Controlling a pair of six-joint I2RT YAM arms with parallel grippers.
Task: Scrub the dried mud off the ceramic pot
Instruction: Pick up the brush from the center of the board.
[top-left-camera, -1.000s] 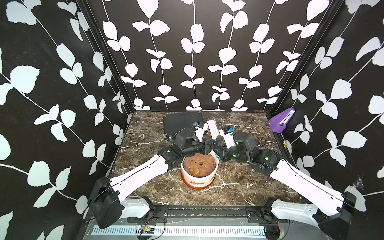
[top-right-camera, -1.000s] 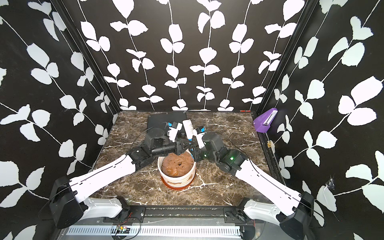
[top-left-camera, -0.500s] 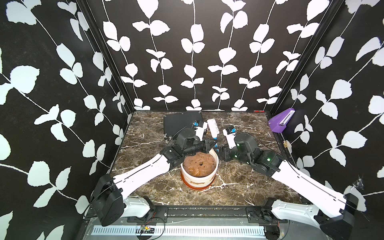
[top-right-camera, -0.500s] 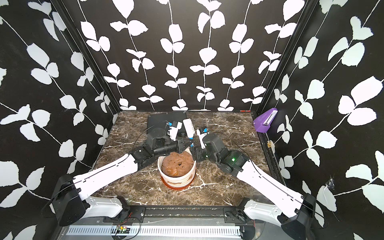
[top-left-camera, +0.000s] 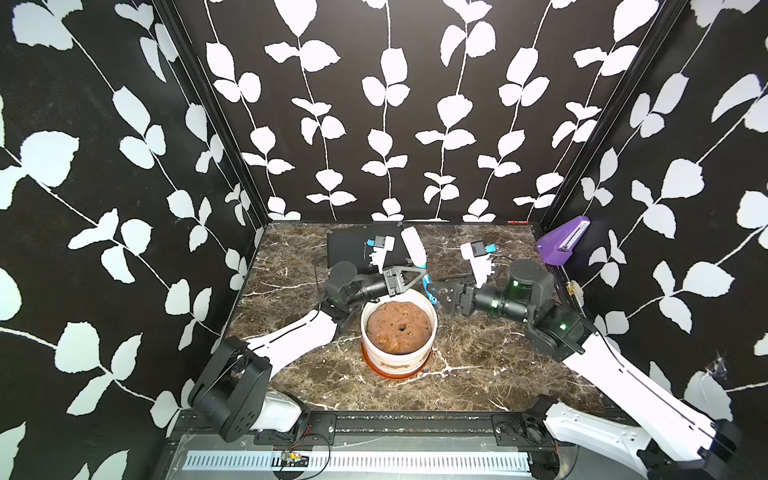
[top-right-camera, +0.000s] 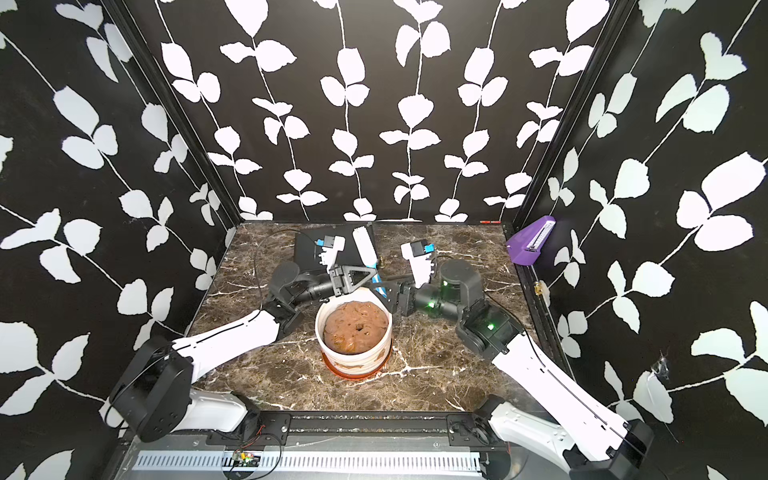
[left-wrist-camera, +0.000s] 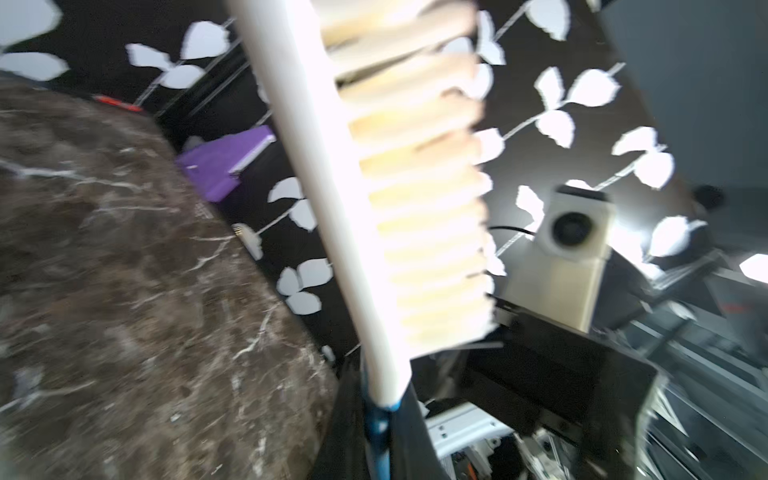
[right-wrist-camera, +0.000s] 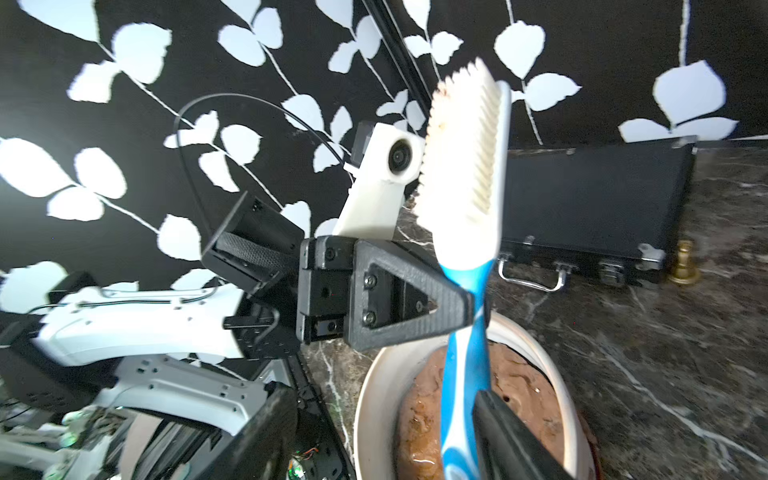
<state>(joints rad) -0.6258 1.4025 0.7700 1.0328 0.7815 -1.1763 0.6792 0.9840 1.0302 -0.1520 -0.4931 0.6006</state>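
The white ceramic pot stands on its orange saucer at the table's middle front, and its rim shows in the right wrist view. Dried mud smears the low front wall. My left gripper is shut on the blue handle of a white-bristled brush, held head-up over the pot's far rim. My right gripper is open, with the handle's lower end beside one finger.
A lumpy brown mound with a central hole fills the pot. A flat black case lies at the back, with a small brass piece beside it. A purple holder sits on the right wall.
My right gripper has opened off the brush handle and drawn slightly to the right. The left gripper has stayed shut on the brush and lifted it a little.
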